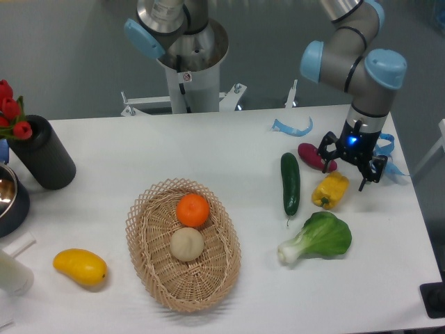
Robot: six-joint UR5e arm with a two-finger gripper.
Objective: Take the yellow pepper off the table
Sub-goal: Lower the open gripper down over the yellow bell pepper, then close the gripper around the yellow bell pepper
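Observation:
The yellow pepper (pixel 330 190) lies on the white table (pixel 229 153) at the right, between a green cucumber and the table's right edge. My gripper (pixel 345 169) hangs just above and slightly behind the pepper, fingers spread open and pointing down, holding nothing. Its left finger overlaps a purple sweet potato (pixel 314 156) in this view.
A cucumber (pixel 290 183) lies left of the pepper and a bok choy (pixel 318 239) in front of it. A wicker basket (pixel 182 245) holds an orange and a pale round fruit. A mango (pixel 80 267), black cylinder (pixel 43 153) and blue plastic scraps (pixel 292 128) also sit here.

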